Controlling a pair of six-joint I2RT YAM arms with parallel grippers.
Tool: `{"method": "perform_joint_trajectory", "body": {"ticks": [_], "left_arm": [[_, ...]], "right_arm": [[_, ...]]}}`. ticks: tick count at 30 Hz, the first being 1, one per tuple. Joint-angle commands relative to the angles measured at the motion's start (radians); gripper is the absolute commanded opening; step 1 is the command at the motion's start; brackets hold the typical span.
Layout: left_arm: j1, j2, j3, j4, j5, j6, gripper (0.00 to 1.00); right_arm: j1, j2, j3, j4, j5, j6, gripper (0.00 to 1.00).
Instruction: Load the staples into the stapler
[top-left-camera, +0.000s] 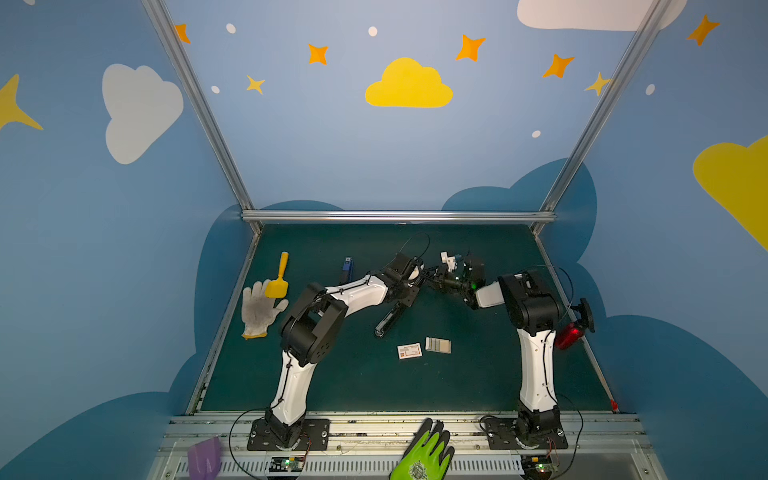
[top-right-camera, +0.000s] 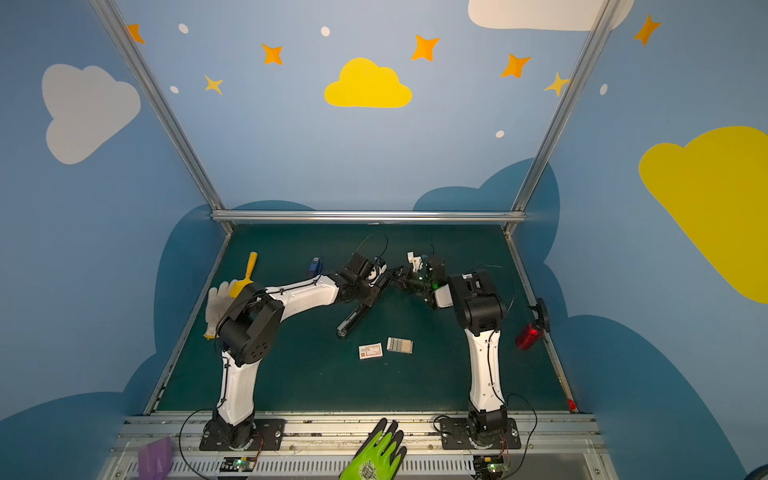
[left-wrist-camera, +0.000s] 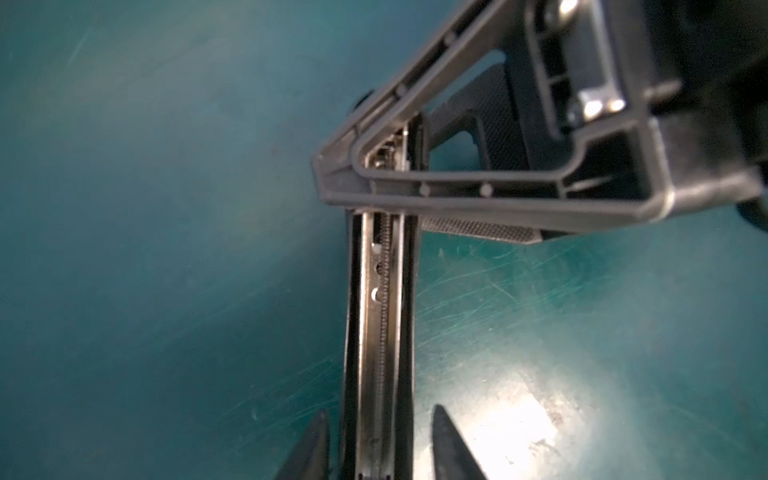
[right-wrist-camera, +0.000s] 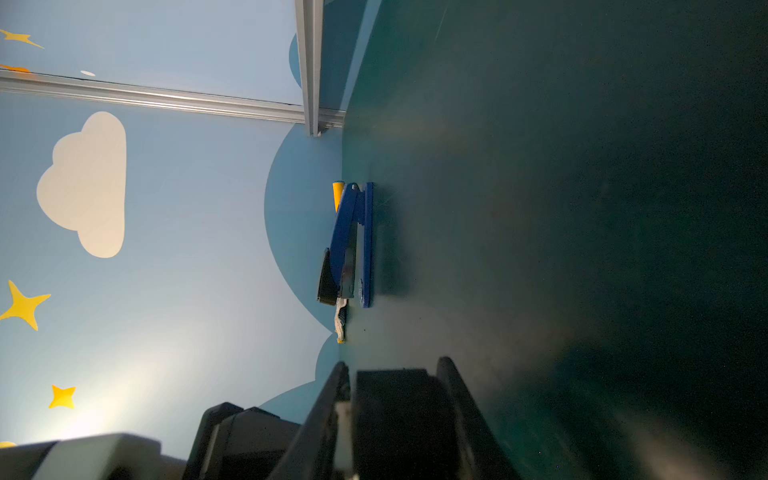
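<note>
The staples (top-left-camera: 436, 345) sit rowed in a pale tray (top-left-camera: 448, 346) on the green mat (top-left-camera: 478, 374), near-centre, just right of a white box (top-left-camera: 409, 351) with a red mark; neither arm touches them. Just beyond lies the black stapler (top-left-camera: 388, 320), opened, its metal channel (left-wrist-camera: 380, 332) and spring exposed. The left gripper (left-wrist-camera: 379, 409) straddles that channel, its 2 fingers parted and slightly clear of the sides. The right gripper (right-wrist-camera: 392, 362) is clamped on the stapler's raised cover (left-wrist-camera: 457, 195), which fills the gap between its fingers. The box's print is too small to read. In both top views the wrists hide the stapler's far end. A blue stapler (right-wrist-camera: 353, 245) lies farther left.
</note>
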Motion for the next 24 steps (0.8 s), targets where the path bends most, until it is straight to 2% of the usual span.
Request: {"method": "perform_joint_trajectory", "body": {"ticks": [1, 4, 11, 16, 19, 24], "left_arm": [[-0.003, -0.097, -0.046, 0.017, -0.034, -0.022, 0.44], [-0.003, -0.202, -0.144, 0.043, -0.064, -0.04, 0.44], [-0.003, -0.529, -0.525, 0.169, -0.121, -0.134, 0.53], [-0.003, -0.707, -0.827, 0.45, -0.087, -0.2, 0.53], [-0.003, -0.734, -0.937, 0.559, -0.018, -0.176, 0.54], [-0.003, -0.662, -0.995, 0.608, -0.019, -0.16, 0.51]], "right_arm": [[-0.009, -0.009, -0.009, 0.016, -0.006, -0.022, 0.24], [-0.016, -0.014, -0.015, 0.016, -0.006, -0.026, 0.24], [-0.019, -0.028, -0.018, -0.011, -0.021, -0.05, 0.23], [-0.018, -0.037, -0.015, -0.036, -0.029, -0.066, 0.23], [-0.017, -0.043, -0.011, -0.048, -0.034, -0.072, 0.23], [-0.019, -0.042, -0.004, -0.058, -0.038, -0.077, 0.24]]}}
